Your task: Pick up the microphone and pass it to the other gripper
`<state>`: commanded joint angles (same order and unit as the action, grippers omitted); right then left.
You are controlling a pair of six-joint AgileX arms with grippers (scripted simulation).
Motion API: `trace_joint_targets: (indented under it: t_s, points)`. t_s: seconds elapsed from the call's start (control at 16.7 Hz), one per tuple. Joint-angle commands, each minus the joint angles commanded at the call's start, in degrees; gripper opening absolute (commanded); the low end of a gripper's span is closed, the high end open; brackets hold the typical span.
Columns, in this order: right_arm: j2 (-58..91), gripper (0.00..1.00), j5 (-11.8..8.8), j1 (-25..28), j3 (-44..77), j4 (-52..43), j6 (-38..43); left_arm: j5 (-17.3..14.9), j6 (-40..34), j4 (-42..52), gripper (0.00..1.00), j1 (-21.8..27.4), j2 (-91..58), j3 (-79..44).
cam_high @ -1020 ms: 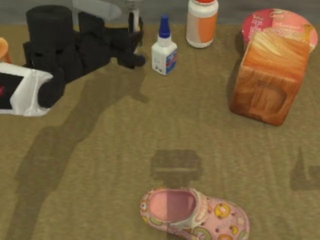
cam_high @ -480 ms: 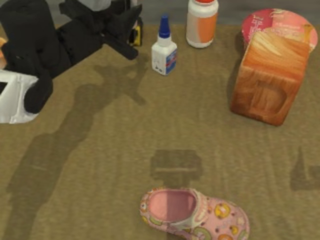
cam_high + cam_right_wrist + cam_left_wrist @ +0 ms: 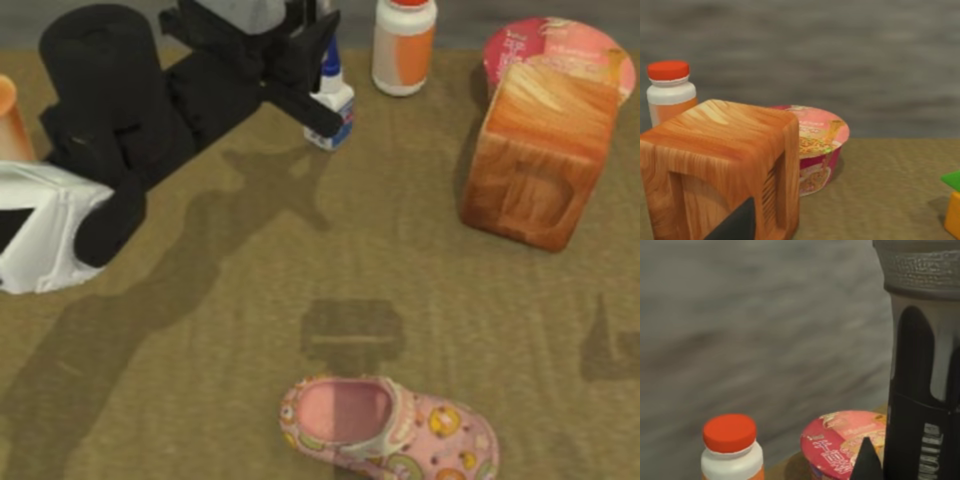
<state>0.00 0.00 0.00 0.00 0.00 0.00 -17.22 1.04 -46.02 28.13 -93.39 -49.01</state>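
In the left wrist view the microphone [image 3: 925, 390] fills the near side, upright, with its silver mesh head [image 3: 917, 265] above its slim black handle. My left gripper [image 3: 305, 65] hangs over the back of the table at the left and is shut on the microphone's handle. One black fingertip [image 3: 867, 462] shows beside the handle. In the top view the microphone is hidden among the black fingers. My right gripper is outside the top view. Only one dark fingertip [image 3: 737, 225] of it shows, in front of the wooden block.
A glue bottle [image 3: 335, 100] stands partly under the left gripper's finger. At the back are a white bottle with an orange cap [image 3: 404, 45], a noodle cup [image 3: 560, 40] and a wooden block [image 3: 540, 150]. A pink shoe [image 3: 390, 430] lies at the front.
My left gripper has moved right along the back of the table with the microphone. It now overlaps the glue bottle, and the small black-and-yellow box is covered.
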Motion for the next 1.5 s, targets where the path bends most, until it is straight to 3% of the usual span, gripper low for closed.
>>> trace_joint_targets:
  t_s: [0.18, 0.3, 1.02, 1.2, 1.5]
  points:
    - [0.0, 1.00, 0.0, 0.0, 0.0, 0.0, 0.0, 6.7, -0.2, 1.3, 0.00, 6.2, 5.2, 2.3]
    - [0.0, 1.00, 0.0, 0.0, 0.0, 0.0, 0.0, 8.4, -0.2, 1.7, 0.00, 7.9, 6.9, 3.0]
    - [0.8, 1.00, 0.1, 0.7, 0.7, 0.4, 0.0, 8.4, -0.2, 1.7, 0.00, 8.0, 7.0, 3.0]
    - [6.4, 1.00, 0.7, 5.1, 5.2, 2.8, -0.1, 8.4, -0.2, 1.7, 0.00, 8.0, 7.0, 3.0]
    - [26.5, 1.00, 2.9, 17.8, 17.9, 9.5, -0.5, 8.4, -0.2, 1.7, 0.00, 8.0, 7.0, 3.0]
